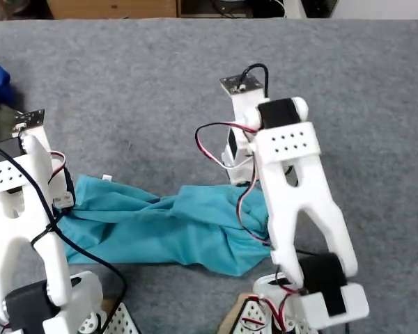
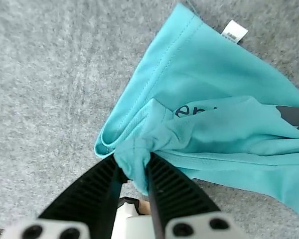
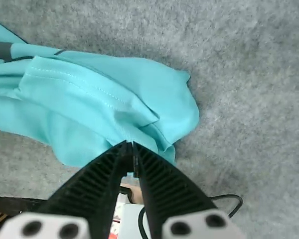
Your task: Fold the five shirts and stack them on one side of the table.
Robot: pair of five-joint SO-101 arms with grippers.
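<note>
L gripper (image 2: pixel 134 172) clamps teal shirt's (image 2: pixel 214 99) corner; R gripper (image 3: pixel 129 147) jaws closed at its hem, catch unclear. Best pull apart evenly, taut.

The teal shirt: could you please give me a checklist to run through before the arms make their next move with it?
1. Left claw grips the shirt: ok. A bunch of cloth is pinched between its jaws.
2. Right claw grips the shirt: cannot tell. Its jaws are together at the shirt's edge, but cloth between them is hidden.
3. Shirt lies flat: not ok. In the high view it is bunched and wrinkled across the middle.
4. Wire is free of the cloth: cannot tell. The wire crosses over the shirt in the high view, and contact is unclear.
</note>
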